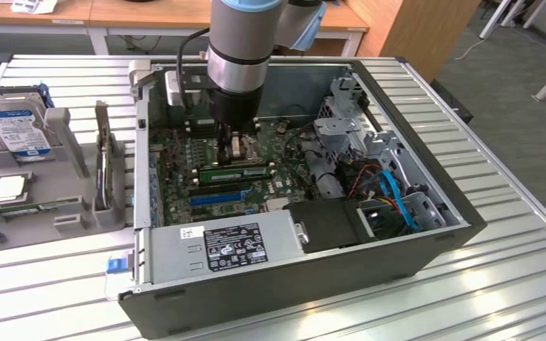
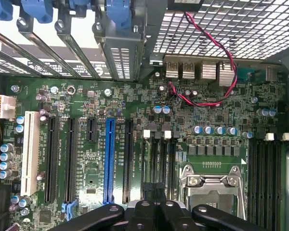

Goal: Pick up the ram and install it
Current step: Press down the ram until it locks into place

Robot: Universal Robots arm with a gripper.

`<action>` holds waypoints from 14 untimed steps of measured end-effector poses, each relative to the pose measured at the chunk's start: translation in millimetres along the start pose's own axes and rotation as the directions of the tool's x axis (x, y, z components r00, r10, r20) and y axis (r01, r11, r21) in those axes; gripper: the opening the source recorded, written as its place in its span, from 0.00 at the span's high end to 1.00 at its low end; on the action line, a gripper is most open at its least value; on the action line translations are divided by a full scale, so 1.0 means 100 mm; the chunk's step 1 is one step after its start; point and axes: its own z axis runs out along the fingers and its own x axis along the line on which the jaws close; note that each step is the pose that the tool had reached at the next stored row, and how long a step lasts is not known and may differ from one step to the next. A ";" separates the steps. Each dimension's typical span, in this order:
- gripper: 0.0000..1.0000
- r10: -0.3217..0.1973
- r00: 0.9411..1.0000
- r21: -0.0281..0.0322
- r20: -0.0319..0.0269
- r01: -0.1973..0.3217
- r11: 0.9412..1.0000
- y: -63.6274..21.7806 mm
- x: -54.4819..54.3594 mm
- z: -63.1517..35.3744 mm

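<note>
From the exterior view, I see the ram [image 1: 237, 172] lying seated across the motherboard [image 1: 283, 145] inside the open computer case [image 1: 425, 192], its long axis running roughly from nine o'clock to three o'clock, tilted slightly up toward three. It is a narrow green stick with pale labels along its face. My arm [image 1: 238, 53] comes straight down from twelve o'clock, vertical over the board, with the pincer [image 1: 238, 145] just above the ram, at its twelve o'clock side. A hard drive [image 1: 12, 128] stands in a grey holder [image 1: 36, 206] on the tabletop [image 1: 500, 284], at nine o'clock of the case.

From the wrist view, the pincer [image 2: 156, 199] is closed narrow, fingertips together, empty. The processor socket [image 2: 214, 185] sits at its three o'clock, and a blue slot [image 2: 109, 161] at nine o'clock.
</note>
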 end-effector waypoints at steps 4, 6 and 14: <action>0.90 0.000 1.000 0.000 0.000 0.000 1.000 0.014 0.00 0.005; 0.90 0.000 1.000 0.000 0.000 0.000 1.000 0.030 0.00 0.007; 0.90 0.000 1.000 0.000 0.000 0.000 1.000 0.054 0.00 0.012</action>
